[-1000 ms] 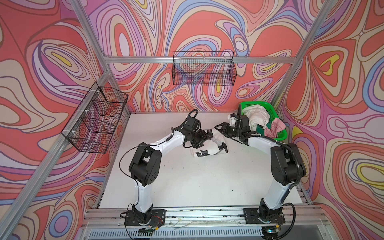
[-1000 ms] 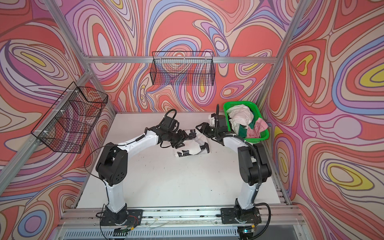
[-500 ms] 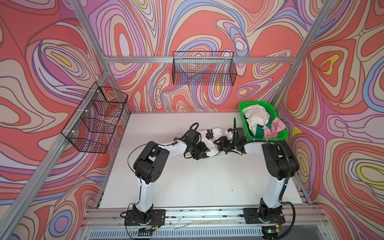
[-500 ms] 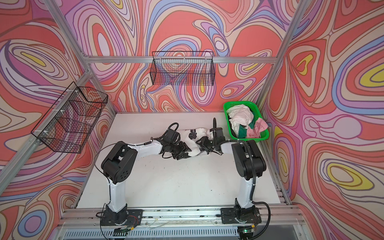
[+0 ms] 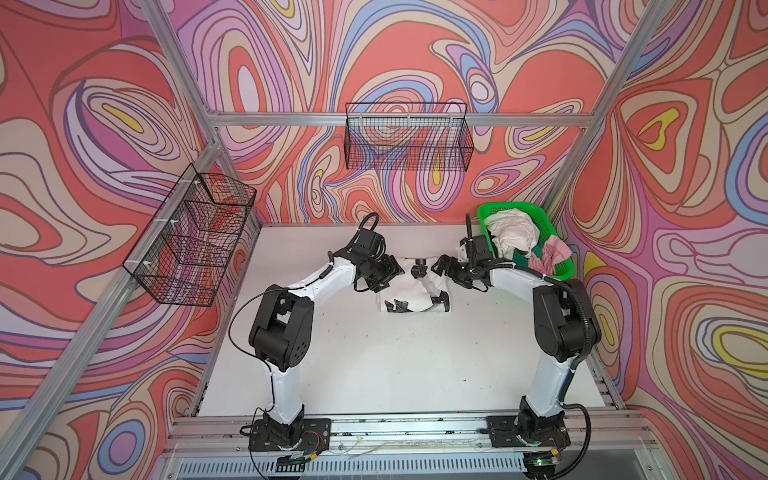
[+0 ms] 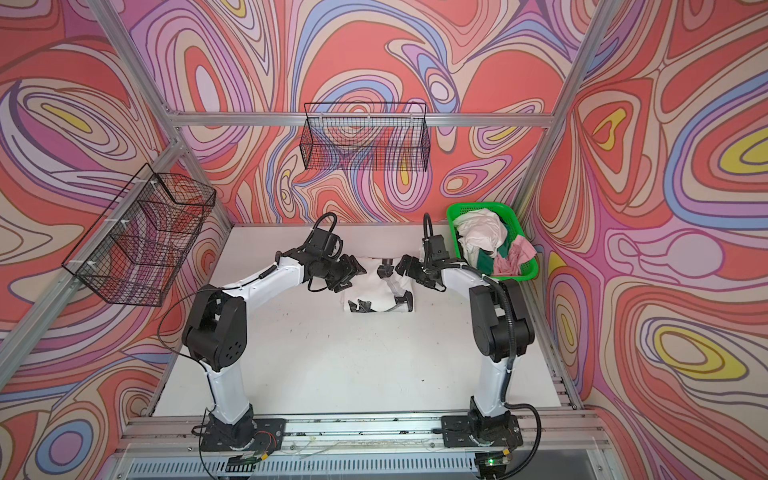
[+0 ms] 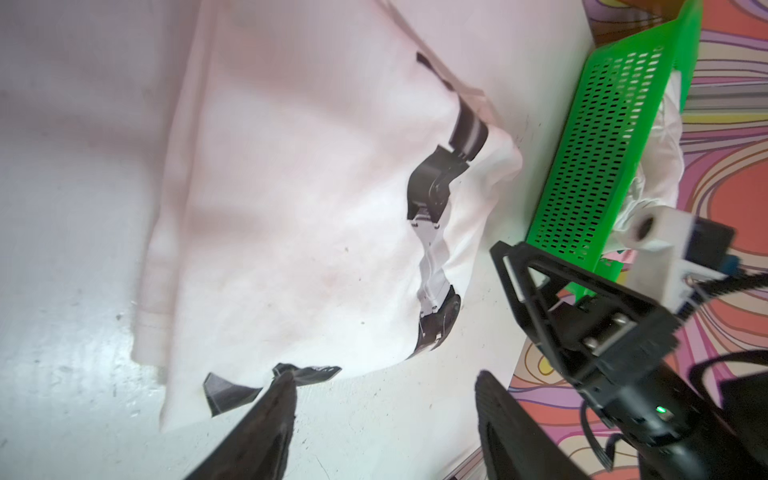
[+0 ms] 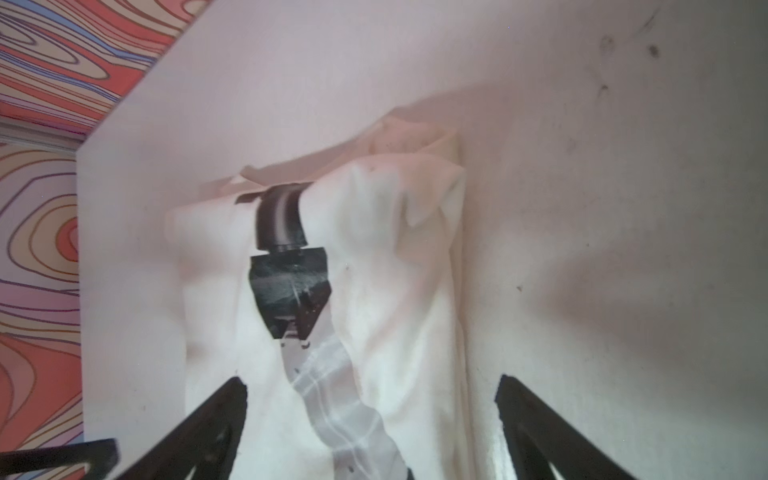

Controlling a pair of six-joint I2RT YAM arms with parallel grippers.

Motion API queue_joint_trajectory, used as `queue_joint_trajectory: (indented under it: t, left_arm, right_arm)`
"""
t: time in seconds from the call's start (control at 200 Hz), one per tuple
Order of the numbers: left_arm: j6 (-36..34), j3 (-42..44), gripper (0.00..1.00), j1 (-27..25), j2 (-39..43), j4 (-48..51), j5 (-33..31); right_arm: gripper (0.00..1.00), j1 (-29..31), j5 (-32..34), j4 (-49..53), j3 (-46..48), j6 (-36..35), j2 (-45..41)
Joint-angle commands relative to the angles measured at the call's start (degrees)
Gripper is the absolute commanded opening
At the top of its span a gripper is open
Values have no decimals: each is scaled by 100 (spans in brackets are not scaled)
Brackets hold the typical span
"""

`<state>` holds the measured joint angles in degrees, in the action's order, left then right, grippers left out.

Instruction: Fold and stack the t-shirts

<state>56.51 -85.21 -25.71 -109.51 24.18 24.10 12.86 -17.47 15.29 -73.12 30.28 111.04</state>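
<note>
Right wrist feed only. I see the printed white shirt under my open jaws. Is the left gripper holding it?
Observer: No. The left gripper is open beside the printed white t-shirt, with both fingertips above its left edge.
Operator: Any shirts still to fold?
Observer: Yes. A plain white shirt, a dark green shirt and a pink shirt lie bunched in the green basket.

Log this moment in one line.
printed white t-shirt: folded on table | left gripper: open, at its edge | right gripper: open over it | green basket: white shirt, dark green shirt, pink shirt inside
</note>
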Motion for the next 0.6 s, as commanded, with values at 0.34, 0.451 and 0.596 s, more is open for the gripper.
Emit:
queue_joint_trajectory:
  t: [0.34, 0.451, 0.596]
  left_arm:
    - [-1227, 379, 72, 767, 1019, 1674, -1058]
    - [-1336, 962, 72, 1128, 1564, 1831, -1090]
    - [-1471, 1850, 72, 1789, 2614, 1945, -1124]
  right_arm:
    - [58, 1024, 939, 922, -869, -166, 1039]
    - [54, 1427, 1019, 906, -863, -28, 1242]
    - [52, 2067, 1022, 974, -1209, 159, 1664]
